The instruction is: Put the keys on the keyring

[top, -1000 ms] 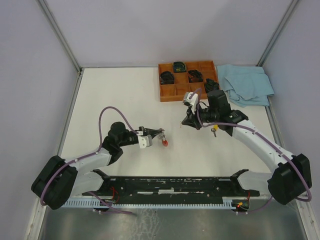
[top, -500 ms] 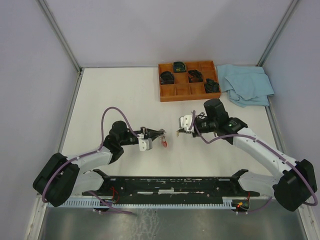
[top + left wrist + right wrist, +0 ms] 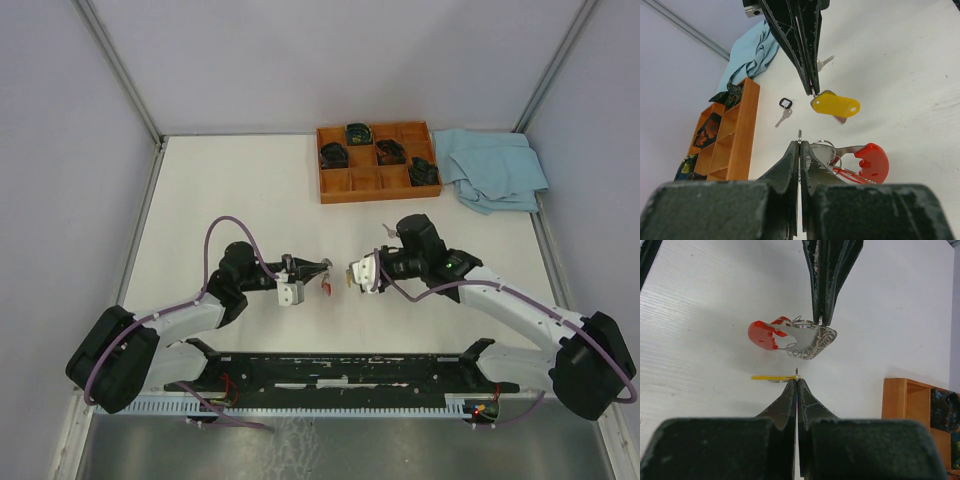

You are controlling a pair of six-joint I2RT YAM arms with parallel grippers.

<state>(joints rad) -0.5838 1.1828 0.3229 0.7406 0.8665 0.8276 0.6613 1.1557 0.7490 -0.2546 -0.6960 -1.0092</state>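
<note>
My left gripper [image 3: 324, 267] is shut on the keyring [image 3: 826, 150], a thin silver ring with a curved red band. A red-capped key [image 3: 871, 162] hangs on it. In the right wrist view the keyring [image 3: 809, 342] and the red cap [image 3: 762, 335] hang below the left fingertips [image 3: 826, 315]. My right gripper [image 3: 350, 276] is shut on a yellow-capped key [image 3: 835, 105], seen edge-on in its own view [image 3: 771, 377]. The two grippers face each other tip to tip, a short gap apart, above the table. The other yellow key is not in view.
A plain silver key with a black loop [image 3: 784, 112] and another silver key [image 3: 823, 63] lie on the table beyond the grippers. An orange wooden tray [image 3: 372, 186] with dark items stands at the back. A light blue cloth [image 3: 495, 170] lies to its right.
My right gripper has swung left and toward the near edge with the yellow key, ending close to the left gripper. The left gripper has barely moved.
</note>
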